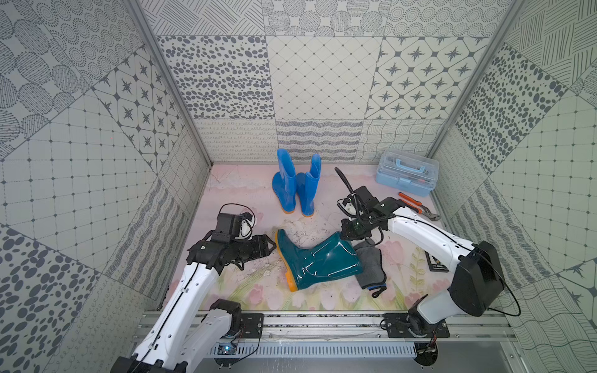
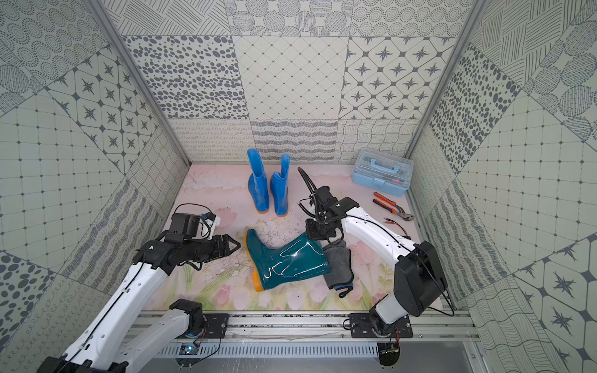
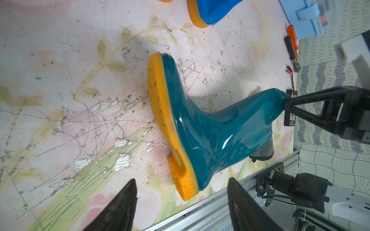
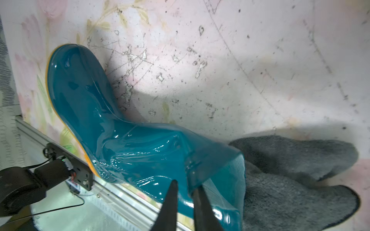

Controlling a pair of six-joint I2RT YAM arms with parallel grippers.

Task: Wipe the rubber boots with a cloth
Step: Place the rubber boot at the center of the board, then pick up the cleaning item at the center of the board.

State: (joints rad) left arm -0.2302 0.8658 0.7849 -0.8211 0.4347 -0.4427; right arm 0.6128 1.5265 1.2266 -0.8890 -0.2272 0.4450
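A dark teal rubber boot (image 1: 318, 261) (image 2: 286, 261) with an orange sole lies on its side mid-table, the mouth of its shaft resting over a grey cloth (image 1: 370, 263) (image 4: 290, 170). Two blue boots (image 1: 295, 189) (image 2: 268, 190) stand upright at the back. My right gripper (image 4: 186, 185) (image 1: 347, 234) sits at the shaft's rim, jaws a little apart, one finger outside the rubber wall and one inside. My left gripper (image 3: 181, 180) (image 1: 273, 248) is wide open just short of the orange heel (image 3: 184, 186), holding nothing.
A light blue toolbox (image 1: 407, 172) stands at the back right, with orange-handled pliers (image 1: 416, 205) in front of it. A small black device (image 1: 434, 263) and thin red leads (image 2: 397, 224) lie near the right arm. An aluminium rail (image 1: 323, 323) runs along the front edge.
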